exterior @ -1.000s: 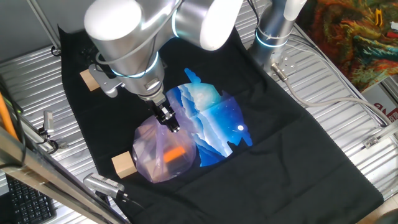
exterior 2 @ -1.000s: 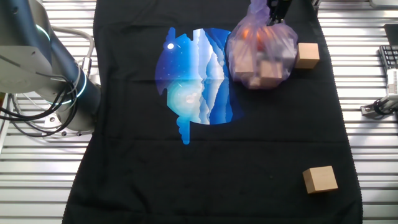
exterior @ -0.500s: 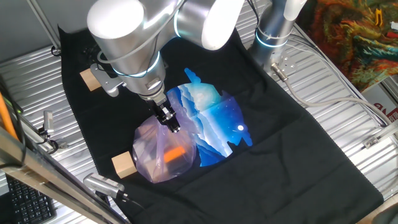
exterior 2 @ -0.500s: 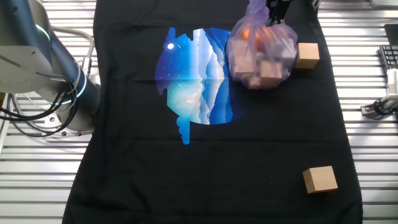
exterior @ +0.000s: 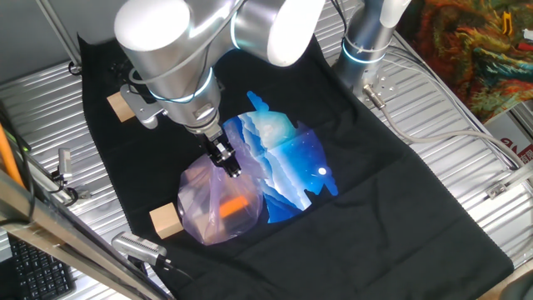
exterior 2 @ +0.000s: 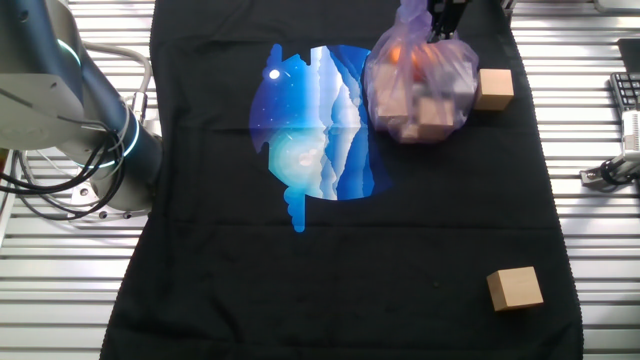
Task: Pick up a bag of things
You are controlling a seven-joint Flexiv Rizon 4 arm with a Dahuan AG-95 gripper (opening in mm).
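The bag of things [exterior: 218, 207] is a translucent pale purple plastic bag with an orange item showing through. It lies on the black cloth near the front left. In the other fixed view [exterior 2: 420, 85] wooden blocks also show inside it. My gripper [exterior: 228, 165] points down at the bag's upper edge, fingers close together and pinched on the gathered plastic. In the other fixed view the gripper [exterior 2: 440, 22] sits at the bag's top, partly cut off by the frame edge.
A blue-and-white picture printed on the cloth lies right beside the purple bag, touching it. One wooden cube [exterior: 166, 220] sits against the purple bag's left side, another [exterior: 121, 107] at the cloth's far left corner. The arm's base [exterior: 366, 42] stands at the back.
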